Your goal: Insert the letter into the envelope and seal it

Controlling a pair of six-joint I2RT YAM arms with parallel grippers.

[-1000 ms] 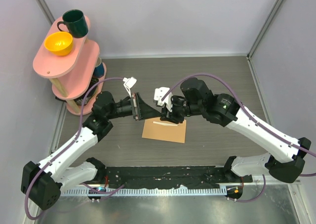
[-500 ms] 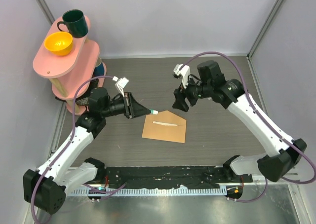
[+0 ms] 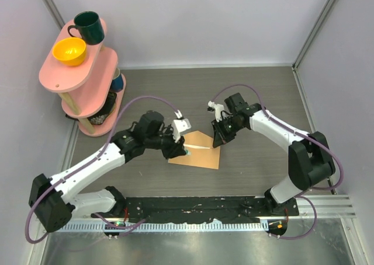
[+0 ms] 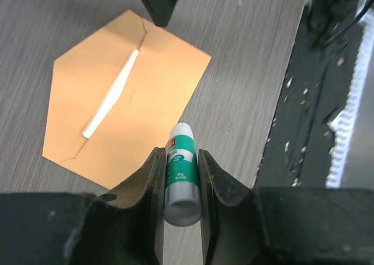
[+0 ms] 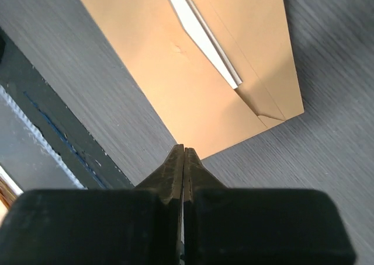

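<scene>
A grey wood-grain table (image 3: 257, 96) carries everything. At its far left stands a pink two-tier wooden shelf (image 3: 87, 81), with a yellow plastic bowl (image 3: 69, 51) and a dark green ceramic mug (image 3: 89, 27) on its top tier.

The flat tan-brown kraft paper envelope (image 3: 196, 155) lies in the middle of the table, nearer the near edge, between the two grippers. Its flap is folded open and points toward the far side. The thin pale cream paper letter (image 4: 111, 96) sits inside it, and only a narrow strip shows along the mouth.

The left gripper (image 4: 178, 157) hangs over the envelope's left near part. Its jaws are clamped on a small green-and-white glue stick (image 4: 180, 180), whose white end points toward the envelope.

The right gripper (image 5: 183, 157) is just beside the envelope's right edge, its jaws pressed fully together and holding nothing. Its tips do not touch the table.
</scene>
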